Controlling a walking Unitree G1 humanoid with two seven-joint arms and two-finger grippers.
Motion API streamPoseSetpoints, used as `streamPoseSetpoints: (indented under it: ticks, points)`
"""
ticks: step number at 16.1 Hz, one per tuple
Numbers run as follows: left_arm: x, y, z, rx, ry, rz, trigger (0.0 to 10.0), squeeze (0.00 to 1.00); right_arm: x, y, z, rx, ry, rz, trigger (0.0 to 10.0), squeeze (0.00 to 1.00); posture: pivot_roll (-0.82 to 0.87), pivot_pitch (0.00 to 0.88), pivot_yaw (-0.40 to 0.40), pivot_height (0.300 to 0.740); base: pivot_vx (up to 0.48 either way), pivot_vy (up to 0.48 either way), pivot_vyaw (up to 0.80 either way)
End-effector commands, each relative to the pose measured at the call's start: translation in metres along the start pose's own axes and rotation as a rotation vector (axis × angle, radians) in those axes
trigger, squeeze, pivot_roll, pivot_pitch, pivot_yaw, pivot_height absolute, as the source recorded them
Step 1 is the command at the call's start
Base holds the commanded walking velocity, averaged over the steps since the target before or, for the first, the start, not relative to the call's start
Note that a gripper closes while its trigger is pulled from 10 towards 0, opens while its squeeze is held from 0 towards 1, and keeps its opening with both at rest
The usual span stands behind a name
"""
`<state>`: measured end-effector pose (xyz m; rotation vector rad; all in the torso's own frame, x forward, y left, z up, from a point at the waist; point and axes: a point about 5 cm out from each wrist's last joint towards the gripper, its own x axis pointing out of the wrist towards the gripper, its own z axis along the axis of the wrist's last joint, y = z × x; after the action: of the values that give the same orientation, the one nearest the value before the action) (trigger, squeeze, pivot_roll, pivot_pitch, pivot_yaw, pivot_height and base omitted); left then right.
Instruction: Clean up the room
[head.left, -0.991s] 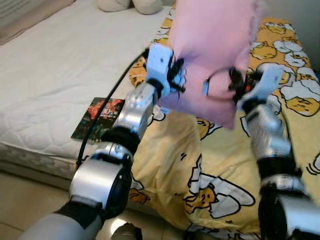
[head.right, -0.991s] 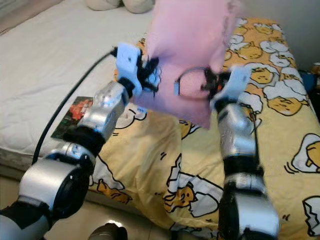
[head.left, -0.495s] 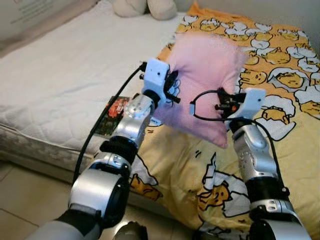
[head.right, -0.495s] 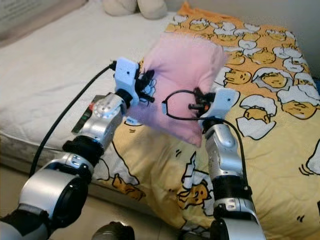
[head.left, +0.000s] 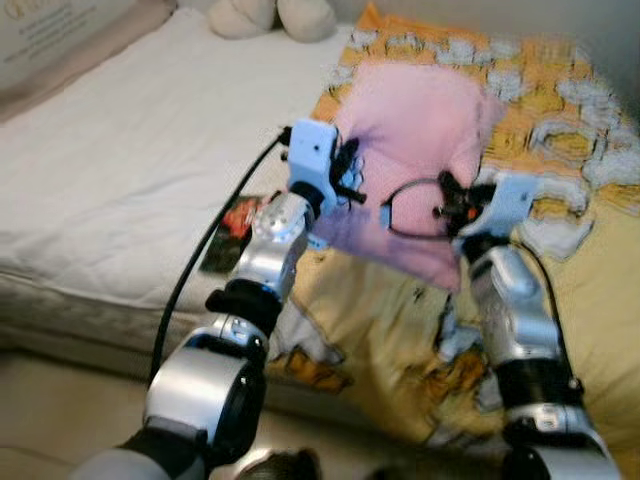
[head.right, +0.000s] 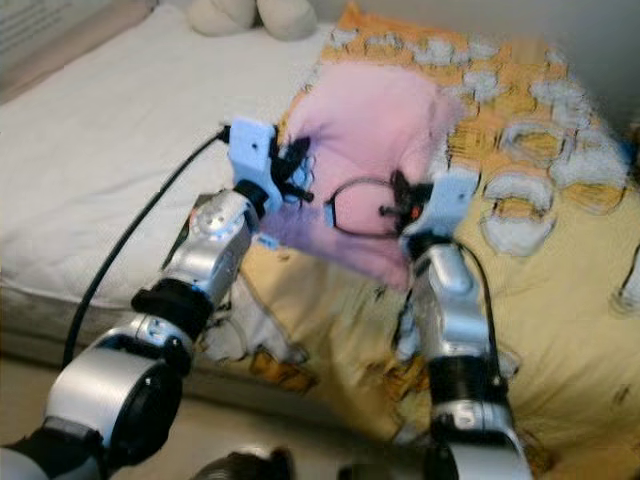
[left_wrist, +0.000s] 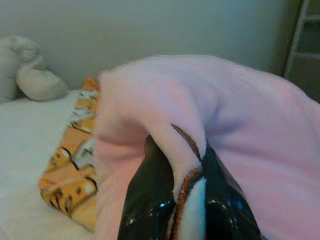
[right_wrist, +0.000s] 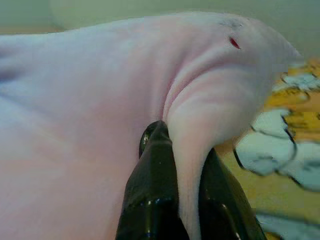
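A pink pillow (head.left: 410, 150) hangs between my two arms over the yellow egg-patterned blanket (head.left: 590, 290) on the bed. On its left edge my left gripper (head.left: 345, 180) is shut, the pink fabric (left_wrist: 165, 115) pinched between the black fingers (left_wrist: 150, 200). My right gripper (head.left: 450, 205) is shut on the pillow's right lower side, a fold of pink cloth (right_wrist: 190, 125) squeezed between its fingers (right_wrist: 150, 195). The pillow's far end rests low, near or on the blanket.
The bare white mattress (head.left: 110, 170) lies to the left with a dark magazine (head.left: 228, 232) near its front edge. Cream plush toys (head.left: 270, 15) sit at the head of the bed. The floor (head.left: 60, 400) runs along the bed's front.
The pillow has come down from high in front of the camera to low over the blanket, still held by both grippers. The view has shifted and is blurred.
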<state>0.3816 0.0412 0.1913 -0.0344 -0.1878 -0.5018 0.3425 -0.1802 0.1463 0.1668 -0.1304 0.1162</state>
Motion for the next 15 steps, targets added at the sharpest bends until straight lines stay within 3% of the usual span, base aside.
streamPoseSetpoints:
  ticks: [1,8,12,13,15]
  points:
    - [0.000,0.011,0.013,0.007,-0.063,0.036,10.0,0.00,0.000,-0.006,0.005,-0.010,-0.009,-0.026,10.0,0.00,-0.01,0.000,0.028,0.740,0.000,0.480,0.00]
    - [-0.002,0.010,0.018,-0.028,-0.110,0.068,10.0,0.00,0.003,0.001,0.011,-0.054,-0.020,0.021,10.0,0.00,-0.01,0.000,0.020,0.740,0.000,0.480,0.00]
    - [-0.004,0.011,0.007,-0.048,-0.053,0.095,10.0,0.00,0.005,0.005,0.010,-0.056,-0.008,0.040,10.0,0.00,0.00,0.000,0.014,0.740,0.000,0.480,0.00]
    - [-0.005,0.014,0.002,-0.089,-0.022,0.110,10.0,0.00,0.004,0.005,0.007,-0.053,0.001,0.043,10.0,0.00,0.00,0.000,0.012,0.740,0.000,0.480,0.00]
    - [-0.008,0.016,-0.004,-0.067,0.008,0.105,10.0,0.00,0.001,0.005,0.002,-0.051,0.020,0.050,10.0,0.00,0.00,0.000,0.011,0.740,0.000,0.480,0.00]
